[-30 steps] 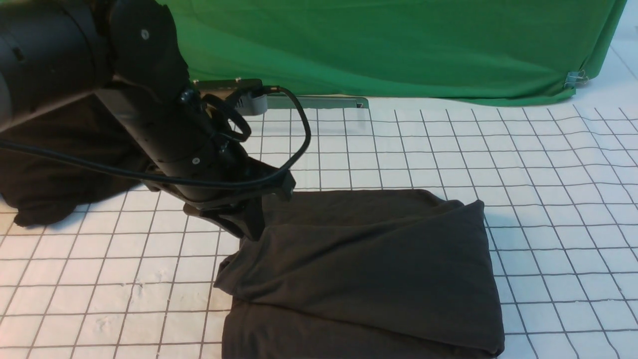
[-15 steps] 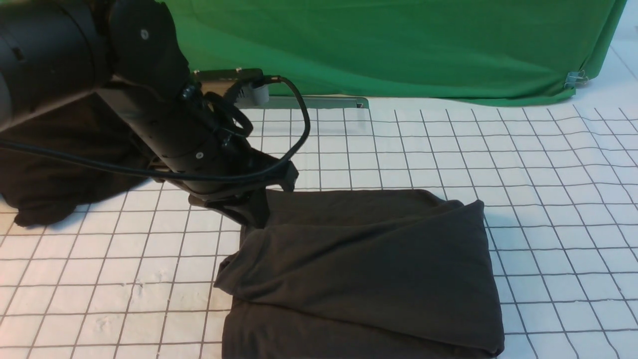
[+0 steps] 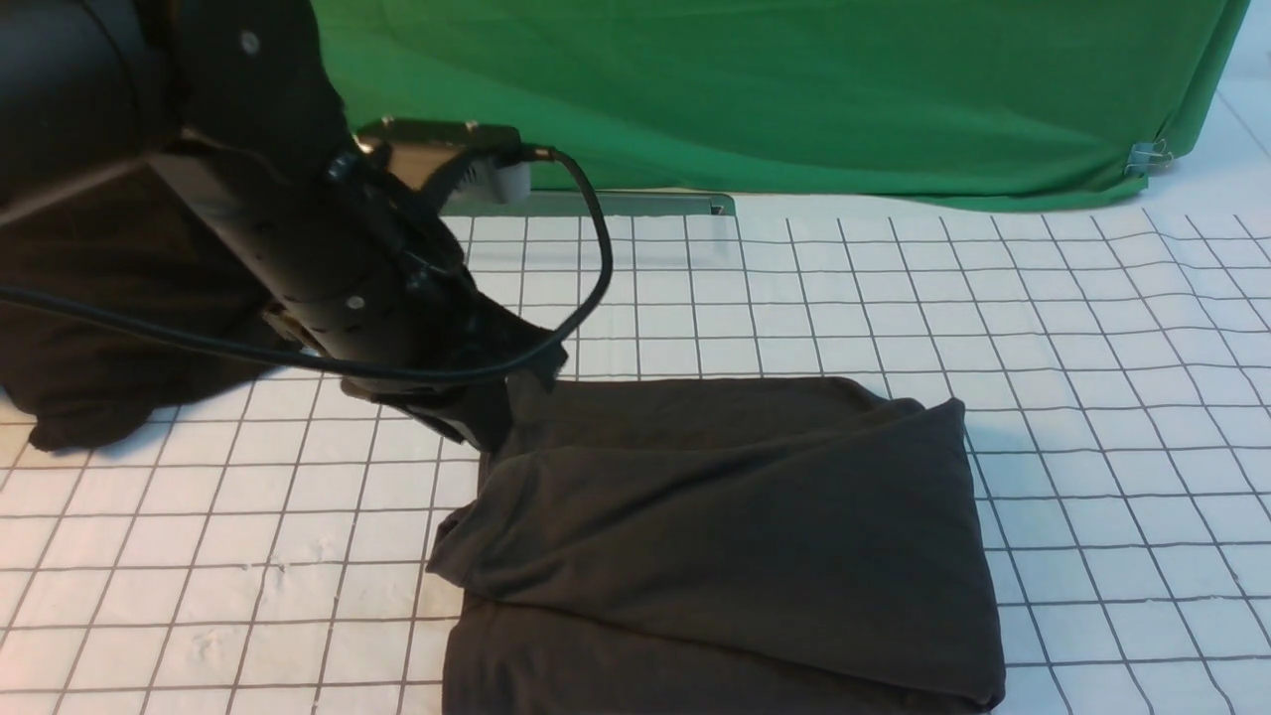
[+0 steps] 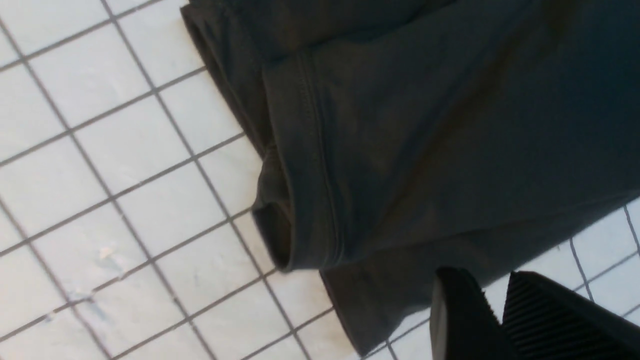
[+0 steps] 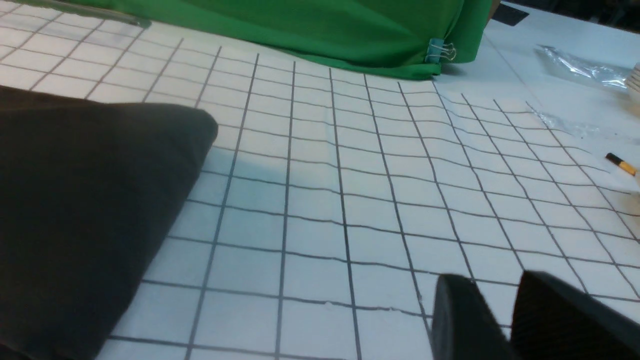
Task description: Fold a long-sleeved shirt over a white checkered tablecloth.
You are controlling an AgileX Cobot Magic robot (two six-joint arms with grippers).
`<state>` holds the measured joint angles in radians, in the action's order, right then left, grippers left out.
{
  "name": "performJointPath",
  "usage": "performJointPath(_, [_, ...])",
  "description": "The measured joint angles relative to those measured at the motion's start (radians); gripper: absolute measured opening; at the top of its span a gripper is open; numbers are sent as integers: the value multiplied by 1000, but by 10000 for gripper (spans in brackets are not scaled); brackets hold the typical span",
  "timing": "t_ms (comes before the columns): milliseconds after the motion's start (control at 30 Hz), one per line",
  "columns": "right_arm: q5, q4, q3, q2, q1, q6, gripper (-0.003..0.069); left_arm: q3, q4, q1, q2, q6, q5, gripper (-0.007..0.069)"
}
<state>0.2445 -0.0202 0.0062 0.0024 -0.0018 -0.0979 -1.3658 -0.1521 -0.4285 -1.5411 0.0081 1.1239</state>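
The white checkered tablecloth [image 3: 1092,397] covers the surface, and the long-sleeved shirt [image 3: 725,536] lies on it at the near middle, already folded into a thick packet. The left gripper [image 4: 500,305] hovers well above the shirt's far left corner, its fingers parted by a narrow gap and grasping nothing. The right gripper [image 5: 492,320] is over bare cloth beside the shirt, also slightly parted and empty. To finish well, I think both should rise straight up, without catching the loose hem [image 4: 310,165]
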Motion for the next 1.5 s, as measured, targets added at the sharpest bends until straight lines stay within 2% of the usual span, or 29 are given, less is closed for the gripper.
performJointPath(167, [-1, -1, 0, 0, 53, 0, 172, -10, 26, 0, 105, -2, 42, 128])
performJointPath(367, [-1, -1, 0, 0, 88, -1, 187, -11, 42, 0, 261, -8, 78, 5])
performJointPath(600, [-1, -1, 0, 0, 71, -1, 201, 5, 47, 0, 387, -8, 87, -3])
performJointPath(733, [-1, -2, 0, 0, 38, -1, 210, 78, 51, 0, 513, -15, 42, -3])
performJointPath(1000, [-1, -2, 0, 0, 18, -1, 230, 263, 95, 0, 710, -8, -130, -3])
performJointPath(1200, [-1, -1, 0, 0, 18, -1, 238, 472, 22, 0, 948, -8, -238, -3])
performJointPath(1300, [-1, -1, 0, 0, 18, -1, 239, 661, -44, 0, 1113, -8, -442, -3])
performJointPath(1500, [-1, -1, 0, 0, 18, -1, 239, 891, -64, 0, 1293, -8, -777, -1])
